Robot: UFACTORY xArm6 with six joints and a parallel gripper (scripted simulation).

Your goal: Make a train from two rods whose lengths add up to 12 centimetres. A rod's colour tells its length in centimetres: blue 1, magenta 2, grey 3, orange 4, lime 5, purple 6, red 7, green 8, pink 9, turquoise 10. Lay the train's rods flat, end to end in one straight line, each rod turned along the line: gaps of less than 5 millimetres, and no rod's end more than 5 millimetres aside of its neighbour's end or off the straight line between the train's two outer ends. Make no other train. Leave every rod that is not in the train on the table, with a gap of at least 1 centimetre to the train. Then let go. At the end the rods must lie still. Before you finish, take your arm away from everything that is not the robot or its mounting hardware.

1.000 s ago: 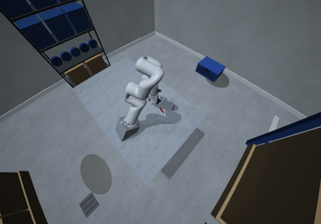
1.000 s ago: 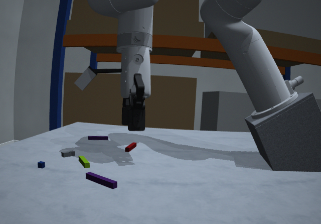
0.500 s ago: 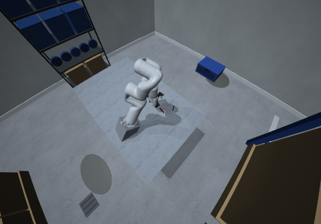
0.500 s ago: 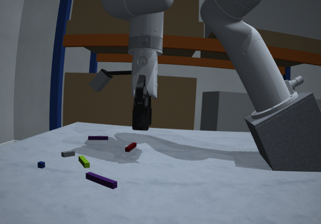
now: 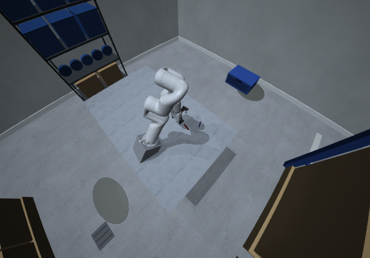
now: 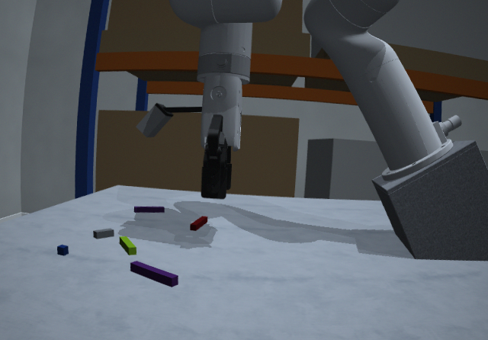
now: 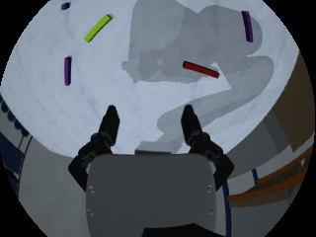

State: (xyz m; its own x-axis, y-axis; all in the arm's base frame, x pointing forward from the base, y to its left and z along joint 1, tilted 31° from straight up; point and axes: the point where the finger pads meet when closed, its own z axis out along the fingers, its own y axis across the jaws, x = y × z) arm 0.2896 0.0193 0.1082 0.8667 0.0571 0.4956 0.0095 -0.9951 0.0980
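My gripper [image 6: 214, 192] is open and empty, hanging a little above the table; it also shows in the wrist view [image 7: 150, 126] and in the overhead view [image 5: 179, 120]. A red rod [image 6: 198, 222] lies flat just in front of the fingers, seen in the wrist view [image 7: 200, 70] and overhead [image 5: 186, 126]. One purple rod [image 6: 149, 209] [image 7: 247, 26] lies at the back left [image 5: 199, 124]. A second purple rod [image 6: 154, 274] lies nearest the camera [image 7: 67, 70]. A lime rod [image 6: 127, 245] [image 7: 98, 28], a grey rod [image 6: 103, 232] and a small blue rod [image 6: 62, 249] [image 7: 65, 7] lie to the left. All rods lie apart.
The arm's grey base block [image 6: 437, 202] stands at the right on the table. The table's left edge runs well away from the blue rod. Shelving and boxes stand beyond the table.
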